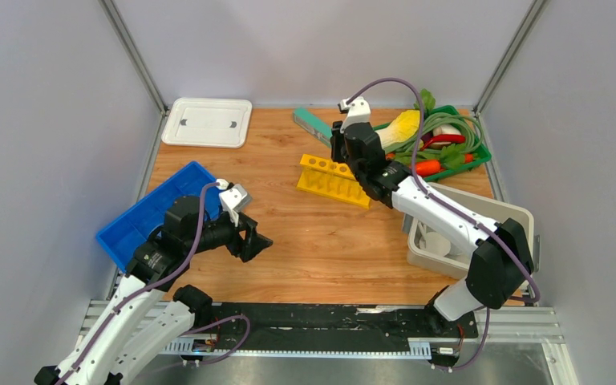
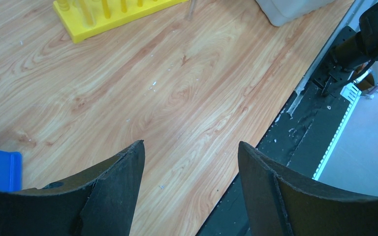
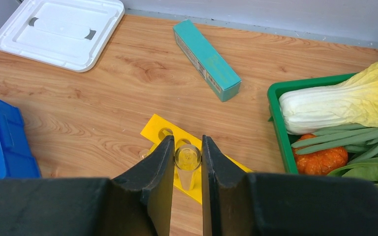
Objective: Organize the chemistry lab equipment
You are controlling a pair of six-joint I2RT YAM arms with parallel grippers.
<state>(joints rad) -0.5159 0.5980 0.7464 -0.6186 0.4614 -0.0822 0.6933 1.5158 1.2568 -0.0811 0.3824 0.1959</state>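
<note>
right gripper [image 3: 187,147] pinched narrow on a clear glass tube [image 3: 187,158], upright just over the yellow holed rack [image 3: 158,130], mid-table toward the far side. left gripper [image 2: 191,152] spread wide over bare wood, beside the blue bin [image 2: 0,169]. teal block [image 3: 205,59] print unreadable.

On the wooden tabletop [image 1: 305,241], the yellow holed rack [image 1: 333,180] lies at centre, with a clear glass tube [image 3: 187,160] over, possibly in, one hole. Behind it lies the teal rectangular block [image 1: 311,122]. The green basket of toy vegetables [image 3: 274,98] sits back right, the white flat tray [image 1: 208,122] back left, the blue plastic bin [image 1: 140,212] left and the pale plastic tub [image 1: 497,210] front right.
</note>
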